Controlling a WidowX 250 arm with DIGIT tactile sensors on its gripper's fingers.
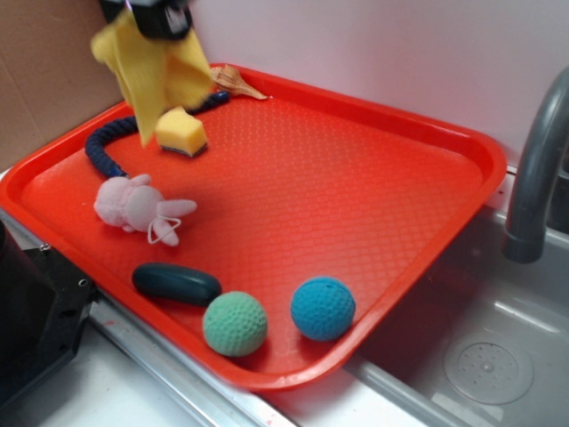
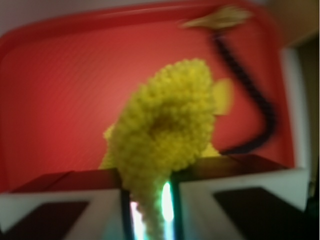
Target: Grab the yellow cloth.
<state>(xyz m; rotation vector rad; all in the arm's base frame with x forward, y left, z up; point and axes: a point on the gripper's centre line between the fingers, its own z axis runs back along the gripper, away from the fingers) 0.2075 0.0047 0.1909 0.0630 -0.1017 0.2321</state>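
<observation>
The yellow cloth point(image 1: 156, 71) hangs in the air above the far left corner of the red tray point(image 1: 356, 169), its lower tip dangling just over a yellow sponge block point(image 1: 181, 132). My gripper point(image 1: 160, 20) is at the top edge of the exterior view, shut on the cloth's upper end. In the wrist view the knitted cloth point(image 2: 167, 125) bulges out in front of my gripper point(image 2: 149, 200), pinched between the two fingers, with the tray below it.
On the tray lie a dark blue rope point(image 1: 107, 147), a tan seashell point(image 1: 236, 82), a pink bunny toy point(image 1: 138, 206), a dark teal oblong point(image 1: 176, 283), a green ball point(image 1: 235, 324) and a blue ball point(image 1: 323, 308). A grey faucet point(image 1: 533, 169) and sink basin stand at right.
</observation>
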